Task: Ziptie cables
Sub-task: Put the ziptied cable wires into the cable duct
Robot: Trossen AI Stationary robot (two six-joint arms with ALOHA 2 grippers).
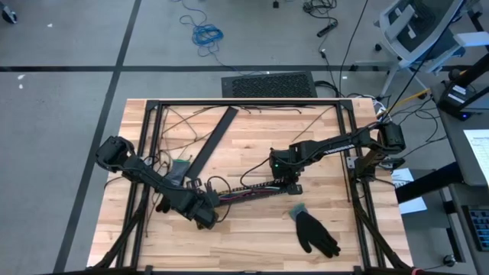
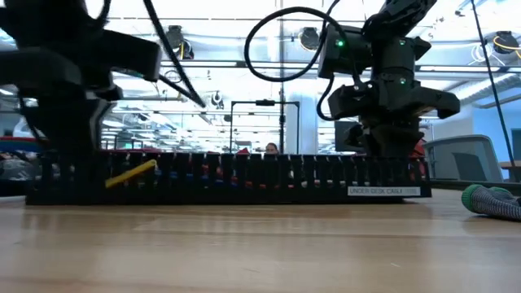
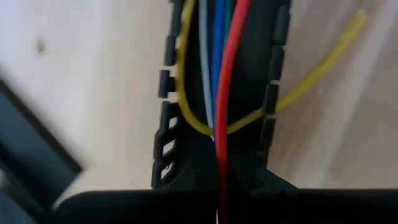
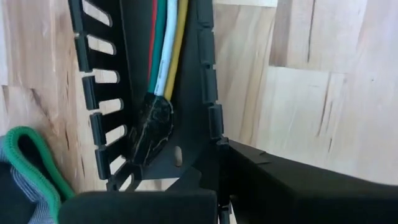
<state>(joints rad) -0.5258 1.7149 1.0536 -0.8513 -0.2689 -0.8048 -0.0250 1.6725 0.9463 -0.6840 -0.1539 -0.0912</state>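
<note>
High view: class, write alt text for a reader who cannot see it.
Seen from above, a long black slotted cable strip holding coloured cables lies across a pale wooden table, with the left gripper at one end and the right gripper at the other, both shut. A dark work glove lies nearby.

A black work glove with a green cuff [image 1: 315, 231] lies on the wooden table [image 1: 252, 237] toward its front right. A flat black strip [image 1: 211, 141] rests diagonally at the table's back left, thin black strands [image 1: 183, 118] looping near it. A coiled blue cord [image 1: 205, 33] and a black floor mat [image 1: 267, 84] lie on the grey floor beyond.
</note>
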